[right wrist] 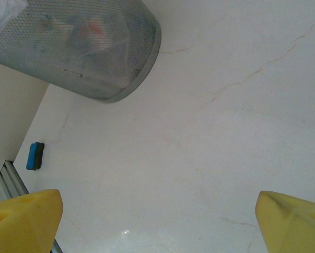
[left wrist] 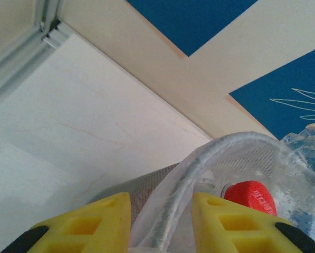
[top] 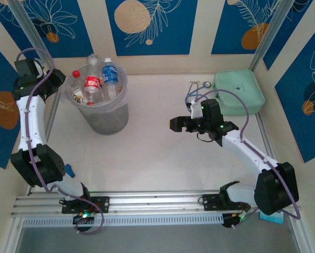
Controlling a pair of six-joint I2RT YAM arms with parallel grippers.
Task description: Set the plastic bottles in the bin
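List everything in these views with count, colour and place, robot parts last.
bin: one, translucent grey, far left of the table.
plastic bottles: three visible, clear with red or blue labels, inside the bin.
case: one, mint green, square, far right corner.
small block: one, blue, on the table near the left arm.
table: one, off-white.
left arm: one, white and black, reaching to the bin; left fingers, yellow, straddle the bin's rim.
right arm: one, white and black, over mid-table; right fingers, yellow, wide apart, nothing between.
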